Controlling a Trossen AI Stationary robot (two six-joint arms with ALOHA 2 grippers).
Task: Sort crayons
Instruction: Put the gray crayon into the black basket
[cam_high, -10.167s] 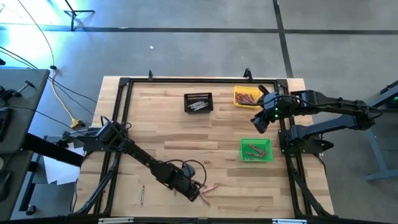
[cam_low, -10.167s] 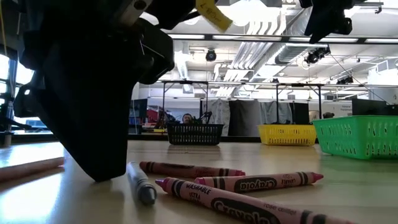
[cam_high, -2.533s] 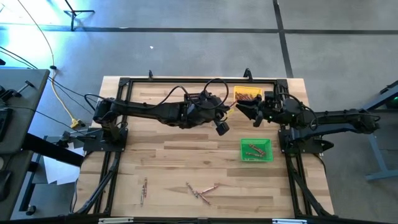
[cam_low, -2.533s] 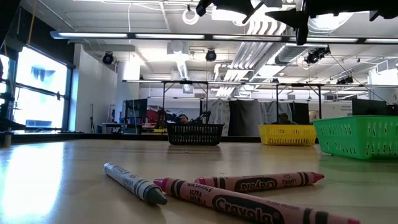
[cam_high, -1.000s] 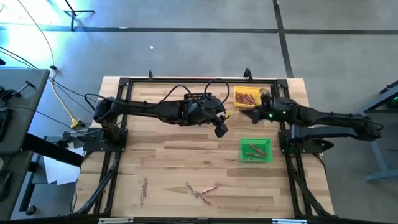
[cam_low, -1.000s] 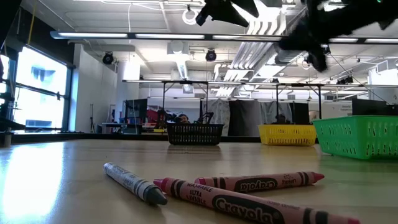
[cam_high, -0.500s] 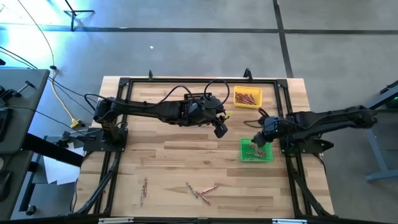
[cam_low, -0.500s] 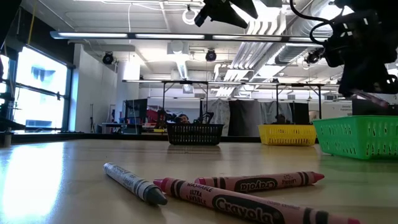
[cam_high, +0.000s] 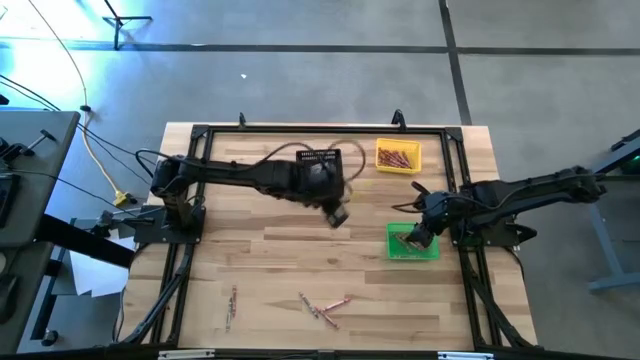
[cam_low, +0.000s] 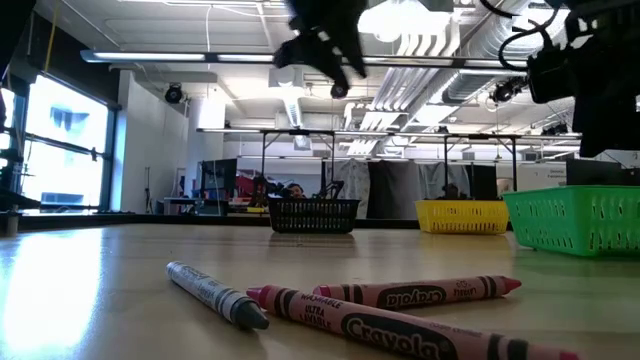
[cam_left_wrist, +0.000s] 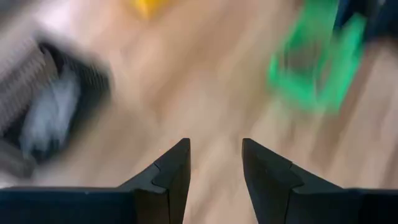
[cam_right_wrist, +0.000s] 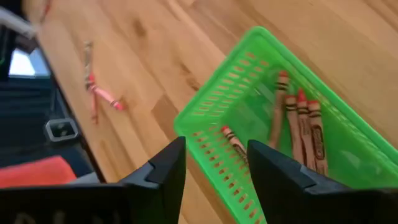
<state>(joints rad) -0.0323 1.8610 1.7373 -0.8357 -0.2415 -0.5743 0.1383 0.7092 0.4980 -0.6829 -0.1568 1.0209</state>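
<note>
My right gripper hangs over the green bin, at the right of centre in the high view, and its fingers stand apart with nothing between them. Through my right wrist camera I look down past those fingers into the green bin, where several orange-brown crayons lie together on its floor and one more lies near the bin's closer wall.

My left gripper is out over bare wood near the middle of the frame in the high view, below the black bin and to the left of the green one. My left wrist picture is smeared, but the two fingers show clearly apart and empty, with only the table's planks between them.

The yellow bin sits at the upper right of the table and holds a cluster of reddish crayons.

A few loose crayons still wait on the table at the lower middle of the high view, crossing one another, and a pair lies apart to their left. In the low view three of them lie in the foreground: a grey crayon at lower left and two reddish-pink crayons beside it, all flat on the wood.
</note>
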